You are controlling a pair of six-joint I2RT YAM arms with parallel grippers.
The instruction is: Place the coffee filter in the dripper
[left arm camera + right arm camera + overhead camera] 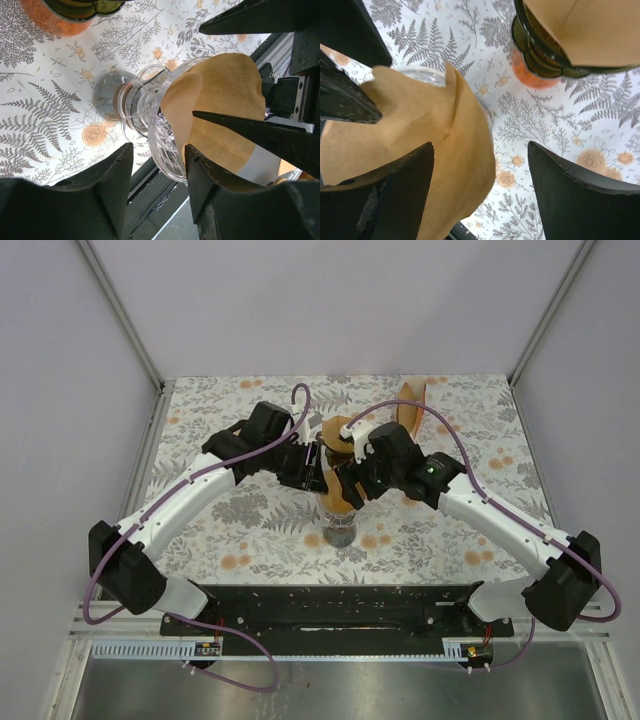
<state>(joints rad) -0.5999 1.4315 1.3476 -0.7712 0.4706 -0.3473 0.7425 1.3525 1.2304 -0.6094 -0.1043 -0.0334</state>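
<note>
A clear glass dripper (161,131) stands on a round grey base (107,92) at the table's middle (340,532). A brown paper coffee filter (225,95) sits in its cone and rises above the rim; it also shows in the right wrist view (420,125) and the top view (338,498). My left gripper (157,150) is open and straddles the dripper's rim, one finger outside and one against the filter side. My right gripper (480,145) is open wide, with the filter's edge between its jaws beside the left finger (395,185). From above the two grippers (318,468) (352,480) meet over the dripper.
A dark green jar with an orange base (540,55) holds more brown filters (585,30) just behind the dripper; it also shows in the left wrist view (70,10). Other filters stick up at the back right (412,408). A black rail (340,605) runs along the near edge.
</note>
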